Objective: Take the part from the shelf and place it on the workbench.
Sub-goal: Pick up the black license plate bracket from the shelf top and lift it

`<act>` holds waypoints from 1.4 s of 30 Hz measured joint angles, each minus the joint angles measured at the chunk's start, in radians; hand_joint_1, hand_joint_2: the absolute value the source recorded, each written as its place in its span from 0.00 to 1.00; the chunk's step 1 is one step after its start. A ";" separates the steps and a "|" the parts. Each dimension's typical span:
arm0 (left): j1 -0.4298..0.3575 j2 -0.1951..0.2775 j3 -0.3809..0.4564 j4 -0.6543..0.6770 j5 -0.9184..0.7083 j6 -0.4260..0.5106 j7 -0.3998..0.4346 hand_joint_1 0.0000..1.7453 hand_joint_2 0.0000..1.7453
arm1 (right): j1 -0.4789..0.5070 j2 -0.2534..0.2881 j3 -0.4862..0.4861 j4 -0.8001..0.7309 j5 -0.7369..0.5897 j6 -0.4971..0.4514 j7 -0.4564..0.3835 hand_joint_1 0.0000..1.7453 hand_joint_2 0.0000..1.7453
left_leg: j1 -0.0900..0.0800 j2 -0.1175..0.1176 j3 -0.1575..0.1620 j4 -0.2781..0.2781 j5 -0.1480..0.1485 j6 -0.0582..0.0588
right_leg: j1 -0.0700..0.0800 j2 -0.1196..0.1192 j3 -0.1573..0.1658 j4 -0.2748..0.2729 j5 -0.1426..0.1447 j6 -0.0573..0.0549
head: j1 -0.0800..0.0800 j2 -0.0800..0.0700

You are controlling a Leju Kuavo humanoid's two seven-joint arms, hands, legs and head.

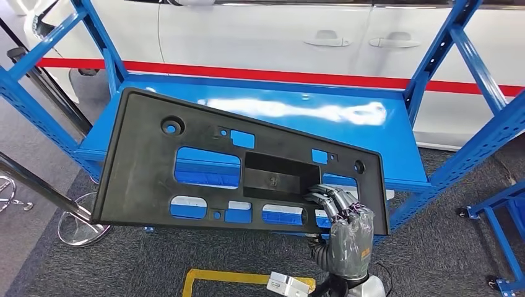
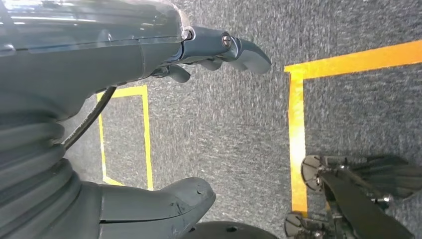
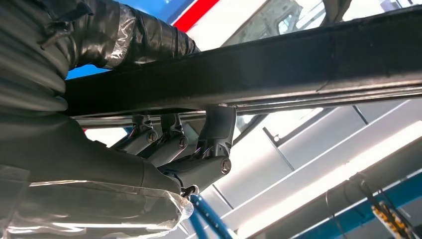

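Observation:
A large black plastic panel (image 1: 148, 167) with several cut-outs hangs tilted above the blue shelf (image 1: 297, 114), its left end higher and nearer the camera. My right hand (image 1: 347, 232) grips its lower right edge, fingers hooked over the rim beside the deep rectangular recess (image 1: 278, 176). The right wrist view has the fingers (image 3: 171, 144) curled under the panel's dark edge (image 3: 298, 59). My left hand (image 2: 149, 45) hangs over the grey carpet with its fingers apart and nothing in it.
Blue perforated uprights (image 1: 489, 136) and braces frame the shelf on both sides. A white car stands behind, beyond a red barrier belt. Chrome stanchion base (image 1: 80, 226) at left, yellow floor tape (image 1: 235, 278) below, a blue cart frame (image 1: 501, 247) at right.

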 joint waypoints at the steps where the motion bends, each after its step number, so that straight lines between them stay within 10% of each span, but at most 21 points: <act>1: 0.001 0.000 0.000 0.000 0.000 0.000 0.000 0.00 1.00 | 0.000 0.000 0.000 0.000 0.000 0.000 0.000 1.00 1.00 | 0.002 -0.001 -0.010 0.028 -0.032 -0.005 | -0.002 -0.002 -0.008 -0.002 0.010 -0.008 | 0.000 0.000; 5: 0.001 0.000 0.000 0.000 0.000 0.000 0.000 0.00 1.00 | 0.000 0.000 0.000 0.000 0.000 0.000 0.000 1.00 1.00 | 0.006 -0.001 -0.058 0.233 -0.174 -0.019 | 0.001 -0.005 -0.057 0.000 0.047 -0.018 | 0.000 0.000; 7: 0.001 0.001 0.000 0.000 0.000 0.000 0.000 0.00 1.00 | 0.000 0.000 0.000 0.000 0.000 0.000 0.001 1.00 1.00 | 0.006 -0.001 -0.022 0.227 -0.136 -0.019 | 0.002 -0.005 -0.084 0.006 0.062 -0.015 | 0.000 0.000; 9: 0.000 0.002 0.000 0.000 0.000 0.000 -0.001 0.00 1.00 | 0.000 0.001 0.000 0.000 0.000 0.000 0.001 1.00 1.00 | 0.006 -0.002 0.069 0.107 -0.095 -0.012 | 0.002 -0.005 -0.105 0.015 0.073 -0.009 | 0.000 0.000; 12: -0.003 0.005 0.000 0.000 0.000 0.000 -0.004 0.00 1.00 | 0.000 0.005 0.000 0.000 -0.012 0.000 -0.005 1.00 1.00 | -0.002 -0.004 0.154 -0.035 -0.110 0.006 | 0.004 -0.007 -0.117 0.023 0.087 0.007 | 0.000 0.000; 25: 0.001 0.004 0.000 0.000 0.001 -0.002 -0.004 0.00 1.00 | 0.001 0.008 0.000 0.000 -0.033 0.000 -0.017 1.00 1.00 | -0.002 -0.003 0.153 -0.050 -0.105 0.012 | 0.009 -0.006 -0.118 0.021 0.078 -0.018 | 0.000 0.000; 31: 0.006 0.006 0.010 0.000 0.016 -0.017 -0.014 0.00 1.00 | -0.004 0.008 0.016 0.000 -0.136 0.000 -0.048 1.00 1.00 | -0.010 -0.001 0.140 -0.047 -0.091 0.028 | 0.001 -0.003 -0.122 0.006 0.119 0.016 | 0.000 0.000; 42: 0.007 0.006 0.047 0.000 0.030 0.006 -0.035 0.00 1.00 | -0.013 -0.007 0.059 0.000 -0.246 0.003 -0.062 1.00 1.00 | -0.012 -0.001 0.129 -0.044 -0.088 0.031 | 0.001 -0.003 -0.133 0.005 0.124 0.020 | 0.000 0.000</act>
